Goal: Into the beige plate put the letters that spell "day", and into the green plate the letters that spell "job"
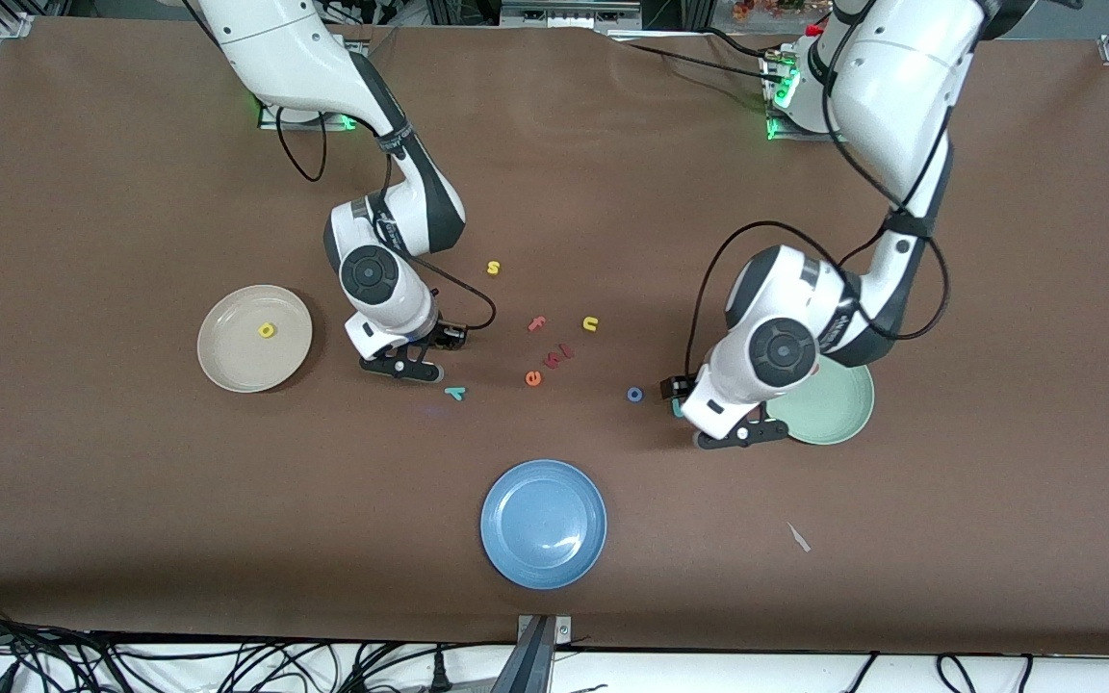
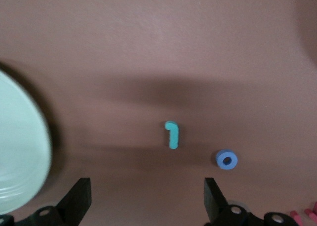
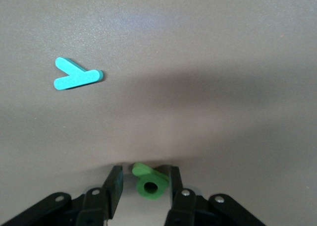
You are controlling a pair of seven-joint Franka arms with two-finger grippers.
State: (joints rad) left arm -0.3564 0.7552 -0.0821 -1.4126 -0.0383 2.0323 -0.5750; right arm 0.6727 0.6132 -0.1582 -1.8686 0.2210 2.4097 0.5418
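My right gripper [image 1: 410, 364] is low over the table beside the beige plate [image 1: 227, 364], which holds the yellow "a" [image 1: 267, 330]. In the right wrist view its fingers [image 3: 111, 189] stand narrowly open around the green "d" [image 3: 151, 183]; one finger touches the letter and a gap shows at the other. The teal "y" [image 1: 455, 392] [image 3: 77, 77] lies just nearer the camera. My left gripper [image 1: 742, 433] [image 2: 147, 201] hangs wide open and empty beside the green plate [image 1: 838, 409] [image 2: 20, 161]. The teal "j" [image 2: 172, 135] lies on the table ahead of its fingers, with the blue "o" [image 1: 634, 394] [image 2: 227, 159] beside it.
Mid-table lie small red letters [image 1: 552, 361], an orange "e" [image 1: 533, 378], a pink "f" [image 1: 537, 323], a yellow "u" [image 1: 590, 323] and a yellow "s" [image 1: 493, 268]. A blue plate [image 1: 543, 523] sits near the front edge. A pale scrap [image 1: 798, 537] lies toward the left arm's end.
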